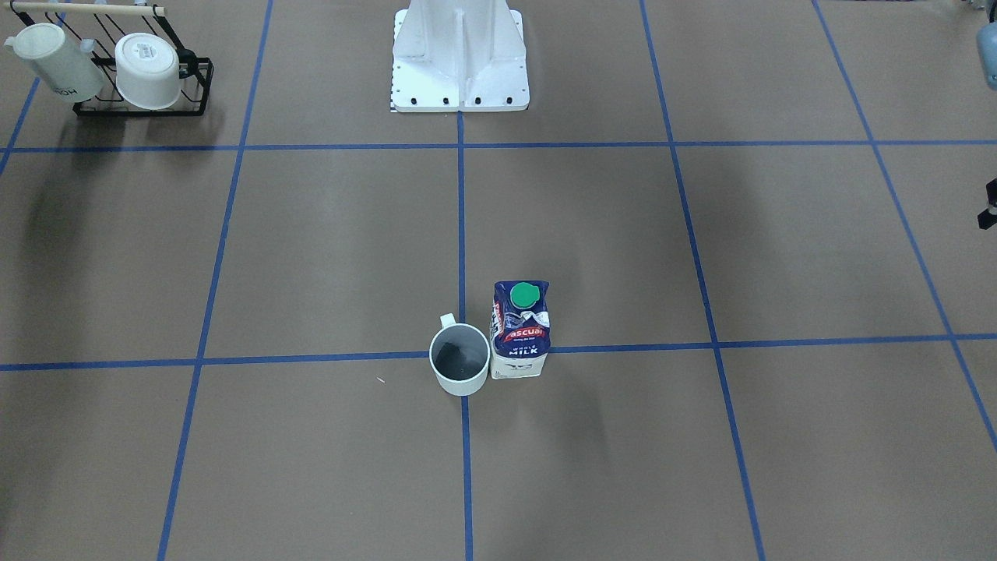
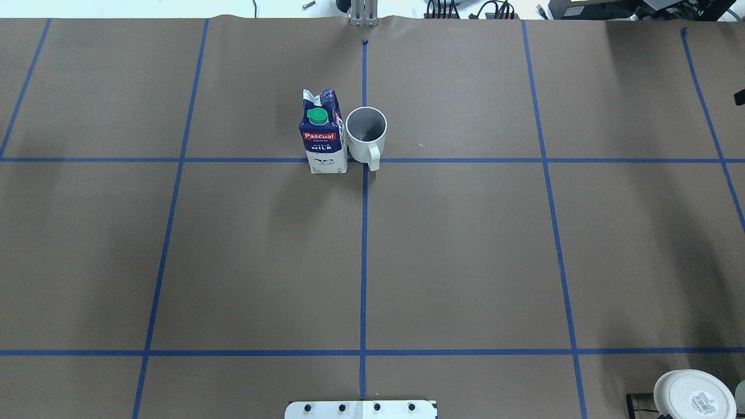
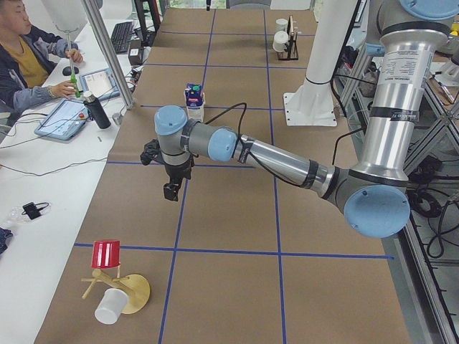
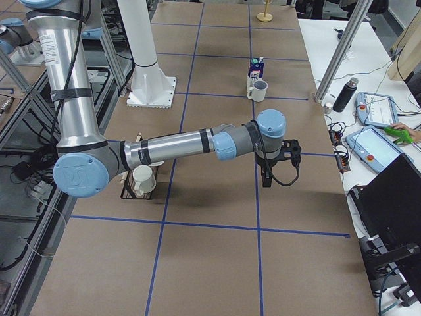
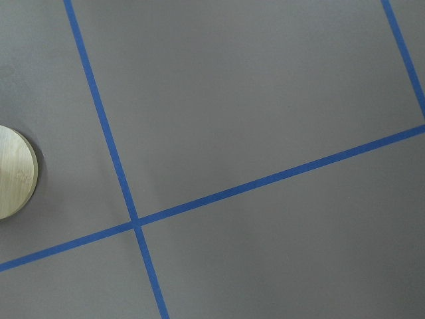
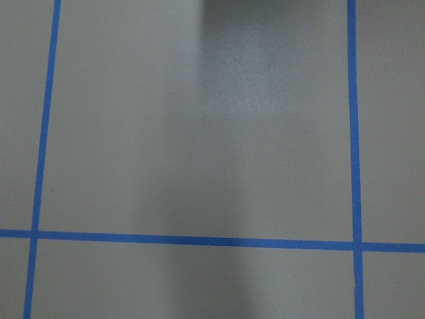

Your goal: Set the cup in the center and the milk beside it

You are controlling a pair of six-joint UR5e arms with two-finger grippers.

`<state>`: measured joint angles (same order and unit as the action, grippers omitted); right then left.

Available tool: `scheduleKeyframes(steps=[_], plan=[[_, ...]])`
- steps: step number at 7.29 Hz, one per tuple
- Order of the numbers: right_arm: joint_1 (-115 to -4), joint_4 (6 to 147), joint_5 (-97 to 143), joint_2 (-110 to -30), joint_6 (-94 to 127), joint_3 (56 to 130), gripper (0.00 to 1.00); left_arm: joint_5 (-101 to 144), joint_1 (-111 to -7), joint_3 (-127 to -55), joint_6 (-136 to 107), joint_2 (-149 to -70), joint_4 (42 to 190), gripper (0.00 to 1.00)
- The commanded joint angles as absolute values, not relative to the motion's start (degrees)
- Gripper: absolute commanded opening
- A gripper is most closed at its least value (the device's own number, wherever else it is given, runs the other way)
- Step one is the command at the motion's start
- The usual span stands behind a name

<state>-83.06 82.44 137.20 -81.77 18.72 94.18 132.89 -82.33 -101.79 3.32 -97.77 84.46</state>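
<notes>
The white cup (image 1: 459, 362) stands upright on the crossing of two blue tape lines, the center (image 2: 365, 163), straight out from the white pedestal base (image 1: 459, 70). The milk carton (image 1: 520, 331), blue and white with a green cap, stands upright right against the cup, on my left side of it. Both also show in the overhead view, cup (image 2: 365, 137) and milk (image 2: 322, 137). My left gripper (image 3: 171, 190) hangs over bare table far from them, and so does my right gripper (image 4: 266, 181). Each shows only in a side view, so I cannot tell whether it is open or shut.
A black wire rack (image 1: 140, 105) with two white mugs stands at my right near the base. A wooden stand (image 3: 133, 290) with a red cup (image 3: 106, 254) and a white cup (image 3: 109, 307) is at my far left. An operator (image 3: 25, 61) sits beside the table.
</notes>
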Motion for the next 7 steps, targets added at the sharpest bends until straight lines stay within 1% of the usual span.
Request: scheduleKeyframes(steps=[1,4,7], plan=[[-83.1,82.4,137.2,-81.7,18.8,94.1,1.0,132.9,-82.3,-102.1,3.3,-97.3,84.5,0.99],[-83.1,82.4,136.8,-81.7,18.9,94.1,1.0,133.0,-82.2,-104.7,3.3,-97.4,84.5,0.99],[-83.0,82.4,136.8,-81.7,18.9,94.2,1.0,133.7,-82.2,-104.7,3.3,-97.4,84.5,0.99]])
